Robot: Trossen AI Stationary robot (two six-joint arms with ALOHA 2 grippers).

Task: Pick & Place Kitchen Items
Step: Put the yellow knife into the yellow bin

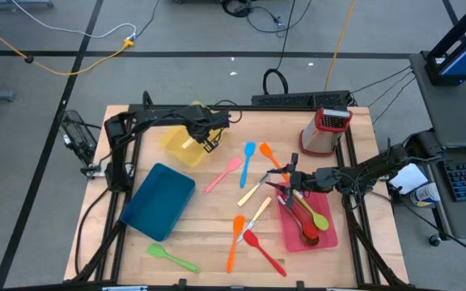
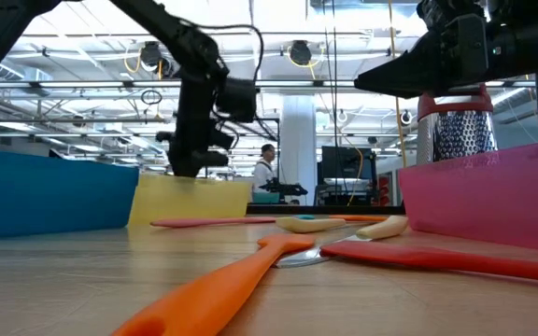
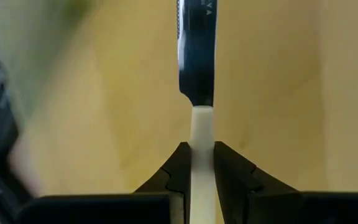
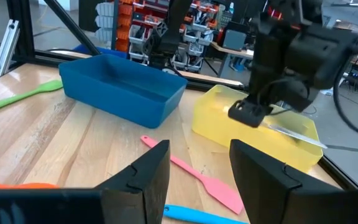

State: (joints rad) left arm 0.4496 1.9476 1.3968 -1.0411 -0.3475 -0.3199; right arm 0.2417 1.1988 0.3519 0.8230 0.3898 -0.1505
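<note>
My left fingers [image 3: 197, 180] are pinched on the cream handle of a knife [image 3: 197, 68], dark blade pointing straight out ahead of them. I grip it at the handle so the blade hangs clear and can go in first. In the high view that left gripper [image 1: 209, 136] hovers over the yellow tray [image 1: 176, 145] at about eleven o'clock on the table [image 1: 209, 234], and the right wrist view shows the blade reaching out over the tray's rim, so I judge I am about to lay the knife down in it. Whether the tip already touches the tray floor I cannot tell from here.

My right gripper [image 1: 285, 184] sits at about three o'clock, fingers spread with nothing between them, just off the far left corner of the red tray [image 1: 326, 238]. That tray already holds a green spoon [image 1: 314, 217] and a red one beside it.

Outward from there, the loose utensils lie in the middle of the table: a pink spatula [image 1: 223, 175] and a blue spatula [image 1: 248, 160] toward twelve, an orange spatula [image 1: 235, 238] and a red spatula [image 1: 264, 250] toward six. A green spatula [image 1: 171, 259] lies alone at about seven, beyond the blue tray [image 1: 158, 202]. The box grater [image 1: 324, 133] stands upright at one o'clock, out of my reach paths.
</note>
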